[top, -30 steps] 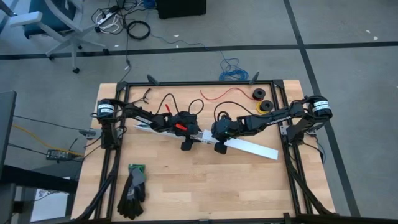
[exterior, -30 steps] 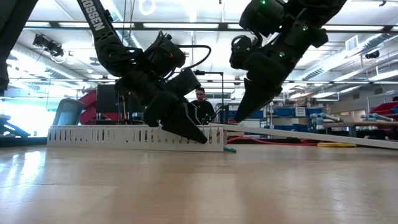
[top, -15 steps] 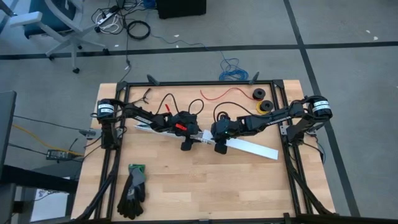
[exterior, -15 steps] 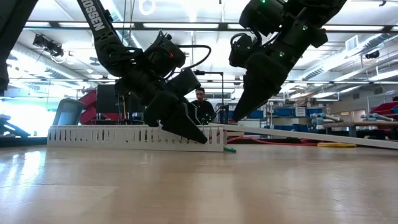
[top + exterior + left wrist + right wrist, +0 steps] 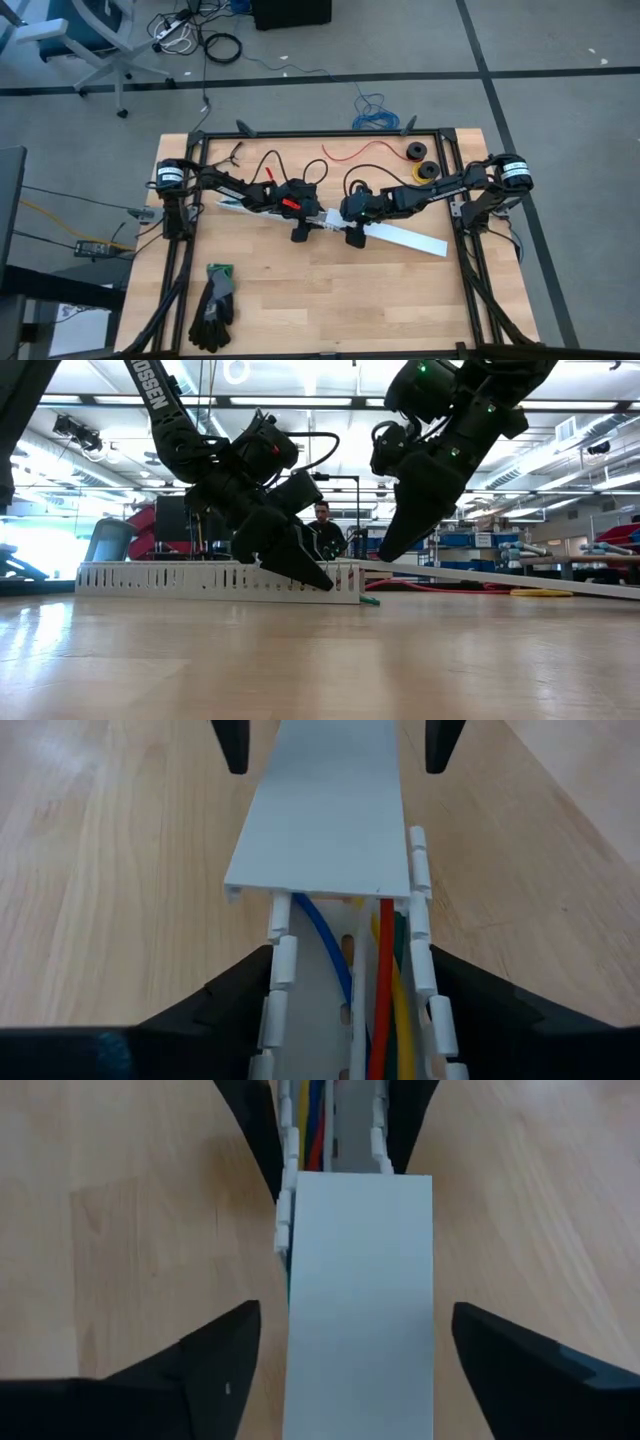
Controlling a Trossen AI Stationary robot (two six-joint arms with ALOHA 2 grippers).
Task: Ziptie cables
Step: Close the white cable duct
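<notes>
Gloves (image 5: 213,306) lie on the table (image 5: 330,300), in front of the white channel's left end and nearer the front edge. The channel is a long white tray with slotted walls, and it lies slanted across the middle of the table.

The left gripper (image 5: 300,226) sits low over the channel, about halfway along it. Its two fingers (image 5: 215,1010) press against the channel's outer walls, one on each side, so it grasps the channel.

The cables (image 5: 385,1010) lie inside the channel, between those fingers. Red, yellow, green and blue wires run side by side along the floor of the tray.

A flat white lid (image 5: 322,810) covers the channel from there on to the right.

The right gripper (image 5: 352,231) hangs over the lid, just right of the left gripper. Its fingers (image 5: 215,1360) are spread wide, one on each side of the lid, and they do not touch it. It has let go and grips nothing.

Two small rolls (image 5: 421,162) lie past the channel, near the table's far right corner.
</notes>
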